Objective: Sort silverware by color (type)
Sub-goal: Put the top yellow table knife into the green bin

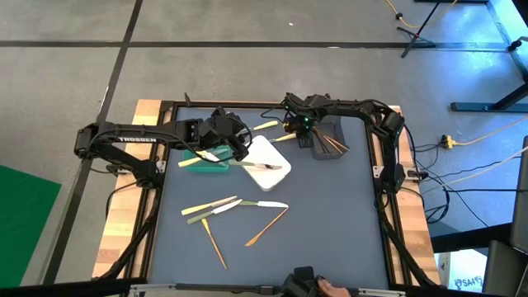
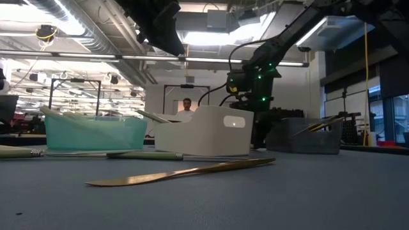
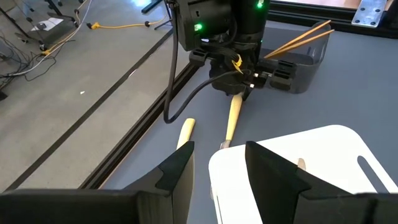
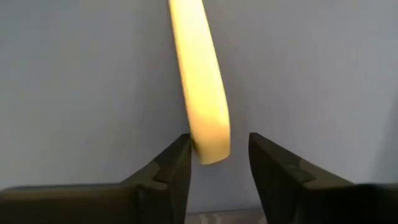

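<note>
**Right gripper straddles end of yellow utensil, jaws apart**

Right gripper (image 4: 214, 165) sits at the far edge of the table, just beside the grey bin (image 1: 330, 136). Its fingers are parted on either side of the near end of a pale yellow utensil (image 4: 199, 81); one finger looks close to touching, the other has a clear gap, so no grip.

Key relation: the utensil's long axis runs straight away from the wrist, square to the closing direction. In the left wrist view the same utensil (image 3: 233, 118) lies flat on the mat, pointing from the right gripper toward the white bin (image 3: 323, 168).

Left gripper (image 3: 217, 171) hovers open over the white bin's edge, holding nothing. Right arm is plainly nearer.

A second yellow utensil (image 3: 185, 132) lies just beside the first.
</note>
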`<action>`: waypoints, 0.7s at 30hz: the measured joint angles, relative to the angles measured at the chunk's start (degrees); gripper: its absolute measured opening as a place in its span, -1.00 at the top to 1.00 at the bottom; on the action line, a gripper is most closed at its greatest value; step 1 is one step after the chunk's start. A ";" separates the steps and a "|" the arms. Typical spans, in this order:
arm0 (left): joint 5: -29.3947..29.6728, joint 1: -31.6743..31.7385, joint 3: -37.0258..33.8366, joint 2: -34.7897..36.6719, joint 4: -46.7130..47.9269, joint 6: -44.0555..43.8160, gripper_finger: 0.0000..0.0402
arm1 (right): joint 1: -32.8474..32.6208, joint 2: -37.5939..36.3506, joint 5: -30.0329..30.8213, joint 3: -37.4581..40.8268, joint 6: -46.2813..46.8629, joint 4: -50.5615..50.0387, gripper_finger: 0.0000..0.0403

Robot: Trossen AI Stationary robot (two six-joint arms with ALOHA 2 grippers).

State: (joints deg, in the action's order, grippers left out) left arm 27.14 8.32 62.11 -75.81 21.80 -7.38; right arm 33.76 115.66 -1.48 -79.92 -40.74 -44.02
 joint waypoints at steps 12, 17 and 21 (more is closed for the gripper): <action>0.02 0.01 0.00 0.00 0.00 0.00 0.32 | -0.04 0.00 -7.09 -0.09 -1.62 3.49 0.21; 0.00 0.00 0.00 0.00 0.01 0.02 0.32 | -0.04 0.88 -10.10 -0.13 -3.49 5.21 0.21; 0.00 0.00 0.00 0.00 0.04 0.00 0.32 | -0.03 2.44 -9.62 -0.25 -3.24 6.24 0.21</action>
State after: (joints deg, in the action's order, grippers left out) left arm 27.14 8.32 62.11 -75.81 21.85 -7.38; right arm 33.72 118.10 -11.10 -80.17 -43.99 -37.78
